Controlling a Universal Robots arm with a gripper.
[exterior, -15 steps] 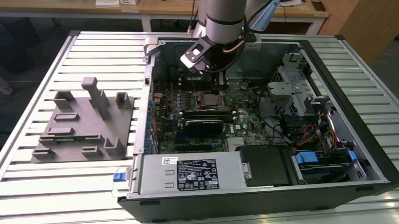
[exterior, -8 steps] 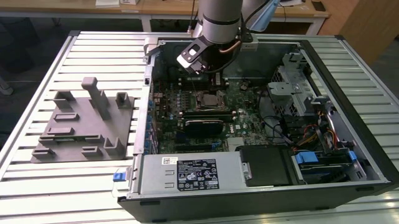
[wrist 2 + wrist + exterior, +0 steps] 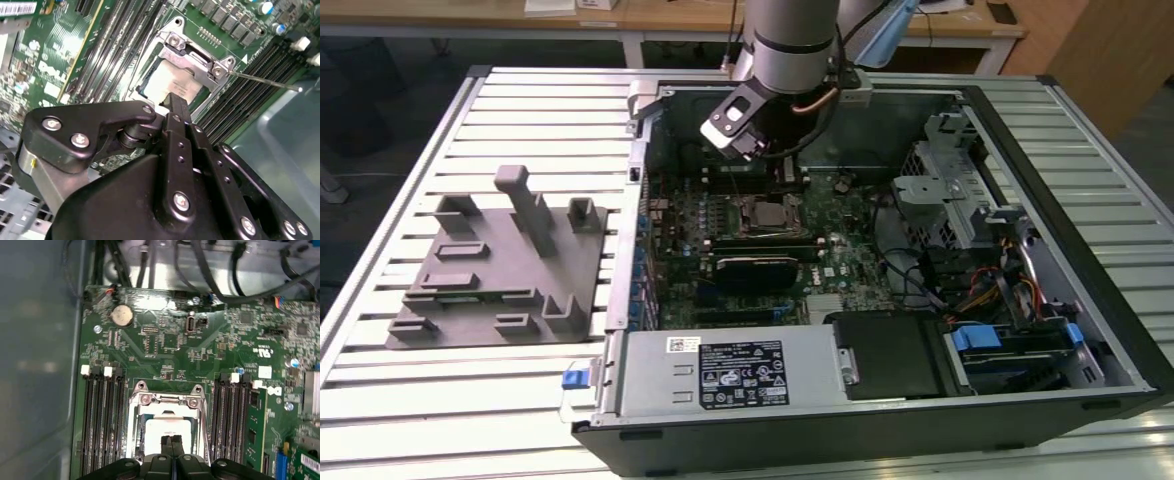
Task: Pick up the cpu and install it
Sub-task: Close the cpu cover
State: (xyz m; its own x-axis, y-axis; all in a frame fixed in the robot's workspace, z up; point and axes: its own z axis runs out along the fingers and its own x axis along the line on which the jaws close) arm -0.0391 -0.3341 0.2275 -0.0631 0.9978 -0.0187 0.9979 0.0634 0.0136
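The gripper (image 3: pixel 172 441) is nearest, its two black fingers pressed together with nothing between them, above the cpu (image 3: pixel 155 432), which lies inside the metal socket frame (image 3: pixel 167 400) on the green motherboard (image 3: pixel 170 340).

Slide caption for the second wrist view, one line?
Gripper, fingers shut, poised over the pale cpu lying inside the metal-framed socket.

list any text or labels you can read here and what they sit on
No word or number reads clearly enough to quote.
Power supply label: print too small.
Barcode sticker: digits blurred.
Motherboard logo: a maker's mark, seen tilted; the board codes around it are too small.
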